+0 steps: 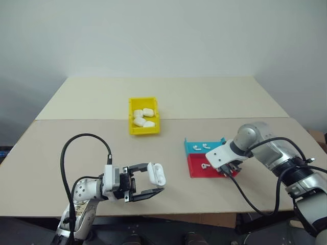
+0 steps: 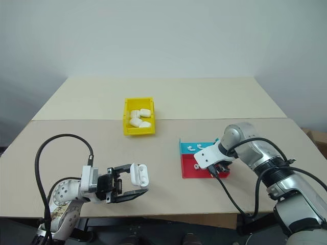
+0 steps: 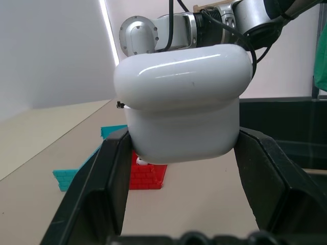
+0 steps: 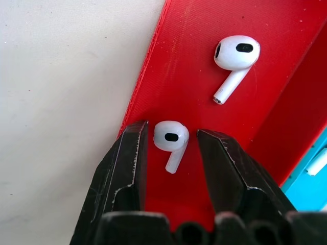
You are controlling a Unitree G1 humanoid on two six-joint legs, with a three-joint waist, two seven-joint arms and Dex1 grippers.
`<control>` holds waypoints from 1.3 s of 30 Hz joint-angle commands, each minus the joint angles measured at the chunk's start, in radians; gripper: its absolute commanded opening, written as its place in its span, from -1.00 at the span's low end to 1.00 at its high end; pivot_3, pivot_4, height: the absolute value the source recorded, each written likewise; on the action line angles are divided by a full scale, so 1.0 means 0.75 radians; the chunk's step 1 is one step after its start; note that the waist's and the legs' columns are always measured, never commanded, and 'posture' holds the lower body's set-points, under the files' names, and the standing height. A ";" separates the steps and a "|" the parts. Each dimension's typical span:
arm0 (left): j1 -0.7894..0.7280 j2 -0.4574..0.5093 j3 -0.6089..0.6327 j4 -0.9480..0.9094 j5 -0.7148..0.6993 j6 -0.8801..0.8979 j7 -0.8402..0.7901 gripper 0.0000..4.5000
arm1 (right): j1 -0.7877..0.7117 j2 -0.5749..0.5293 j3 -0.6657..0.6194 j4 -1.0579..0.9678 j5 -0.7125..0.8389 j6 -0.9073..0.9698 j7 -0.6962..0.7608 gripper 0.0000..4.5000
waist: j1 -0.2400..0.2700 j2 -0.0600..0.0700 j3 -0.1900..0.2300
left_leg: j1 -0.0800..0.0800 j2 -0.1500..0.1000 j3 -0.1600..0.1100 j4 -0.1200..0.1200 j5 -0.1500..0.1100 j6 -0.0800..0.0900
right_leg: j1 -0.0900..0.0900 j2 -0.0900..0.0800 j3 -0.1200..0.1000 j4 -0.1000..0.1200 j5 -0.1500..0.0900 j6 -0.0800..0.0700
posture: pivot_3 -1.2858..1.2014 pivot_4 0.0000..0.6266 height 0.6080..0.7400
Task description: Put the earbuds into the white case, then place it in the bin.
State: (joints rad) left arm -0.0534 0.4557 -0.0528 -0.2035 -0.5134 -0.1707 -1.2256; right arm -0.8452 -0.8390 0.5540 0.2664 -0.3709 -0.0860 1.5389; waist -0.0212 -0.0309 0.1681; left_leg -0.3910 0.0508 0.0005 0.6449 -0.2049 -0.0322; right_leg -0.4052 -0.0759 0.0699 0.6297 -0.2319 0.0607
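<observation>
The left claw (image 1: 148, 185) is held near the front edge of the table (image 1: 92, 138), pointing sideways toward the robot's right, and it is clamped on the white case (image 1: 157, 173), whose lid stands flipped open. In the left wrist view the case (image 3: 183, 102) sits squeezed between the two black fingers (image 3: 97, 189), its rounded body touching both. Over on the robot's right, the right claw (image 1: 231, 168) points steeply down over the red half of a flat red and blue tray (image 1: 196, 166). The right wrist view shows its fingers (image 4: 127, 168) partly open and straddling one earbud (image 4: 171, 140) that lies on the red surface close to the tray's edge; a narrow gap shows on each side of it, so the fingers are not yet closed on it. A second earbud (image 4: 234, 58) lies farther along the same red half, apart from the claw. In the head view two more small white earbuds (image 1: 202, 147) rest on the blue half of the tray. The yellow bin (image 1: 132, 127) stands farther back near the middle of the table, well apart from both claws, and it already holds several white cases (image 1: 143, 117) heaped together inside its walls.
</observation>
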 commanded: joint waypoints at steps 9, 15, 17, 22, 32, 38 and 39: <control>-0.001 0.025 -0.012 -0.056 -0.008 0.019 0.021 0.23 | -0.009 -0.005 -0.009 0.016 -0.032 -0.055 -0.007 -0.47 | 0.000 0.000 0.000 | 0.000 0.000 0.000 0.000 0.000 0.000 | 0.000 0.000 0.000 0.000 0.000 0.000 | 0.03 -0.52 1.00; -0.001 0.029 -0.013 -0.055 -0.003 0.017 0.025 0.23 | -0.011 -0.002 -0.012 0.021 -0.041 -0.062 -0.018 -0.47 | 0.000 0.000 0.000 | 0.000 0.000 0.000 0.000 0.000 0.000 | 0.000 0.000 0.000 0.000 -0.001 -0.001 | 0.03 -0.52 1.00; 0.000 0.031 -0.013 -0.058 -0.003 0.021 0.030 0.23 | -0.011 -0.002 -0.013 0.020 -0.042 -0.062 -0.022 -0.47 | 0.000 0.000 0.000 | 0.000 0.000 0.000 0.000 0.000 0.000 | 0.000 0.000 0.000 0.000 0.000 -0.001 | 0.03 -0.52 1.00; -0.003 0.023 -0.009 -0.060 -0.023 0.012 0.021 0.23 | 0.005 -0.005 -0.088 -0.062 0.068 0.026 0.012 -0.47 | 0.000 0.000 0.000 | 0.000 0.000 0.000 0.000 0.000 0.000 | 0.000 0.000 0.000 0.000 -0.001 -0.001 | 0.03 -0.52 1.00; -0.163 -0.049 -0.062 -0.150 -0.107 0.120 0.064 0.23 | 0.143 -0.085 -0.661 -0.544 0.658 0.551 -0.067 -0.47 | 0.013 0.000 0.001 | -0.005 0.000 -0.001 -0.001 0.000 0.000 | -0.003 -0.001 -0.002 -0.001 0.001 0.001 | 0.03 -0.52 1.00; -0.299 -0.082 -0.086 -0.153 -0.195 0.225 0.038 0.23 | 0.235 0.100 -1.174 -0.801 1.268 0.795 -0.325 -0.47 | 0.002 0.000 0.001 | -0.006 0.000 -0.002 -0.001 0.000 0.000 | -0.003 0.000 -0.002 -0.002 0.001 0.002 | 0.03 -0.52 1.00; -0.315 -0.078 -0.088 -0.150 -0.201 0.241 0.029 0.23 | 0.254 0.127 -1.225 -0.829 1.351 0.829 -0.365 -0.47 | 0.002 0.000 0.001 | -0.005 0.000 -0.002 -0.002 0.000 0.000 | -0.002 0.001 -0.002 -0.002 0.001 0.002 | 0.03 -0.52 1.00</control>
State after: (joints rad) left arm -0.2684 0.3937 -0.1194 -0.2954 -0.6335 -0.0092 -1.1933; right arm -0.6635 -0.7627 -0.2686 -0.2974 0.4982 0.4859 1.3232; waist -0.0196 -0.0310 0.1687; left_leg -0.3951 0.0512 -0.0017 0.6436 -0.2050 -0.0321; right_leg -0.4069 -0.0749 0.0685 0.6284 -0.2312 0.0624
